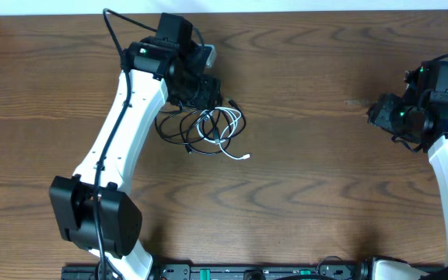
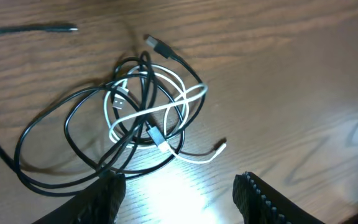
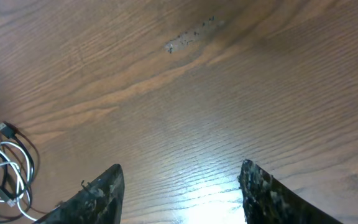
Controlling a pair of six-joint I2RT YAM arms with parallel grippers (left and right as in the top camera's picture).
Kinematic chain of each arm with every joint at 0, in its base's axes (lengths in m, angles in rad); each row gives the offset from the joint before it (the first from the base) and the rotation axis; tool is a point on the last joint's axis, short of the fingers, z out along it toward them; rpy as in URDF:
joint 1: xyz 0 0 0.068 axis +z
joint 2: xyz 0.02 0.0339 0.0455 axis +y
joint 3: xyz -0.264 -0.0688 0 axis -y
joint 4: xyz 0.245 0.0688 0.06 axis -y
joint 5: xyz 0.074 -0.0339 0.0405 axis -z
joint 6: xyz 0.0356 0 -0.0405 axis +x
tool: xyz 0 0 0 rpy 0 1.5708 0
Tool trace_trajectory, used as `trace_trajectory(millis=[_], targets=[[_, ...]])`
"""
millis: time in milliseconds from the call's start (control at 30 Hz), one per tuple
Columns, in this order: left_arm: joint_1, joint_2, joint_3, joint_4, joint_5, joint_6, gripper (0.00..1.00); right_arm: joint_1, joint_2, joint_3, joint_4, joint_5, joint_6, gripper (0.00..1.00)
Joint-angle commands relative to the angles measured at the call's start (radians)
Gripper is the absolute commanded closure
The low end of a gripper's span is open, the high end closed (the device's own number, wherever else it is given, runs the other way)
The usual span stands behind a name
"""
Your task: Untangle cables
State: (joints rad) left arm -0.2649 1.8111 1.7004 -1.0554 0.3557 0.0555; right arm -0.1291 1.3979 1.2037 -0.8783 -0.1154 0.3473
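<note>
Wooden table [image 1: 302, 194], tangled black and white cables [image 2: 145, 115], left tool [image 2: 179, 180] open, right tool [image 3: 181, 167] open

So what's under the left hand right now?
Below the left hand, the wrist view shows the white cable and black cables tangled on the table. Overhead, the hand covers the tangle's upper-left edge.

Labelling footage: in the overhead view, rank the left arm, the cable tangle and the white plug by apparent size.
1. left arm (nearer the camera, though)
2. cable tangle
3. white plug
</note>
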Motion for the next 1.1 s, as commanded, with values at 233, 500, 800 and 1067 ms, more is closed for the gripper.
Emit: trace_trajectory(millis=[233, 500, 800, 1067], targets=[[-0.021, 0.171, 0.005, -0.008, -0.002, 0.350, 0.38, 0.002, 0.001, 0.010, -0.024, -0.004, -0.005, 0.41], [-0.023, 0.264, 0.005, 0.061, -0.002, 0.396, 0.38, 0.014, 0.001, 0.010, -0.074, -0.009, -0.005, 0.40], [-0.022, 0.318, 0.005, 0.139, -0.006, 0.376, 0.41, 0.014, 0.001, 0.010, -0.103, -0.021, -0.044, 0.34], [-0.022, 0.326, 0.005, 0.140, -0.137, 0.358, 0.41, 0.014, 0.001, 0.010, -0.103, -0.060, -0.095, 0.30]])
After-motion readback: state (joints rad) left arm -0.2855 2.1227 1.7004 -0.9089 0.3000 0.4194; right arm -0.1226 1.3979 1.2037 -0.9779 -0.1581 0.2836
